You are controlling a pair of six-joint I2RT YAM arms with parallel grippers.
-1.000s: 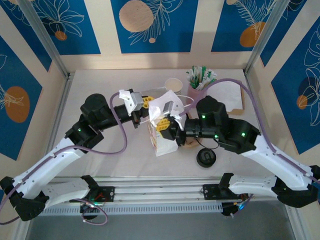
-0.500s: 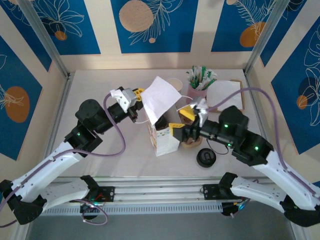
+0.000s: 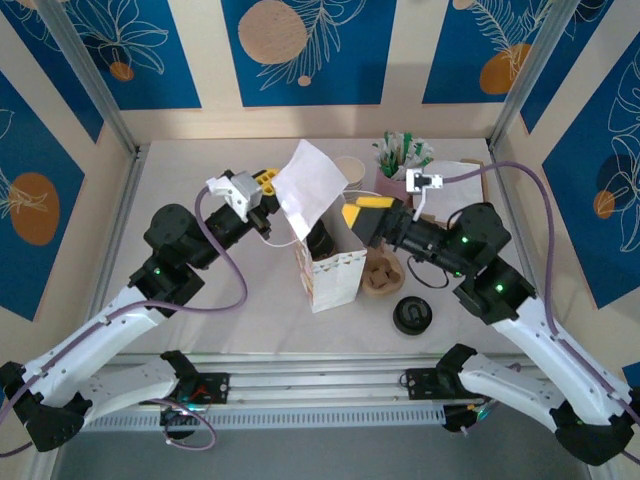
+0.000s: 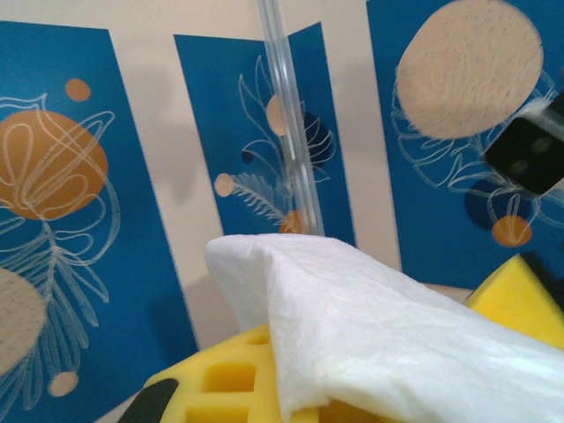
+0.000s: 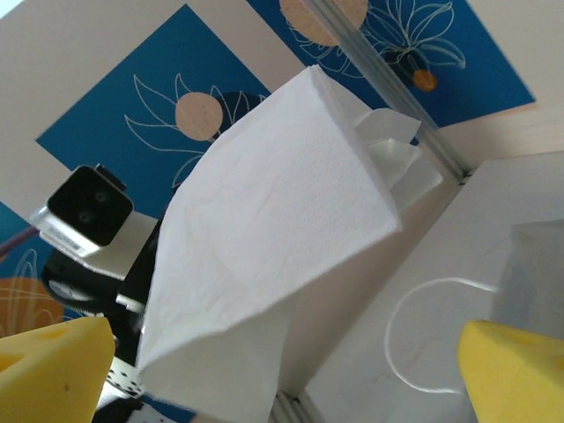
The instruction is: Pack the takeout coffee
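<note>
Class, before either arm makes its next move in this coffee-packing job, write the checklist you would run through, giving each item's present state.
1. Right gripper open and holding nothing: ok.
2. Takeout coffee inside the gift bag, with its black lid showing in the bag's open mouth: ok.
3. Cup standing straight inside the bag: cannot tell, the bag's walls hide it.
4. Gift bag upright on the table: ok.
5. Left gripper shut on the white napkin, held up beside the bag's mouth: ok.
6. Right gripper out of the bag's mouth: ok, it is off to the side.
</note>
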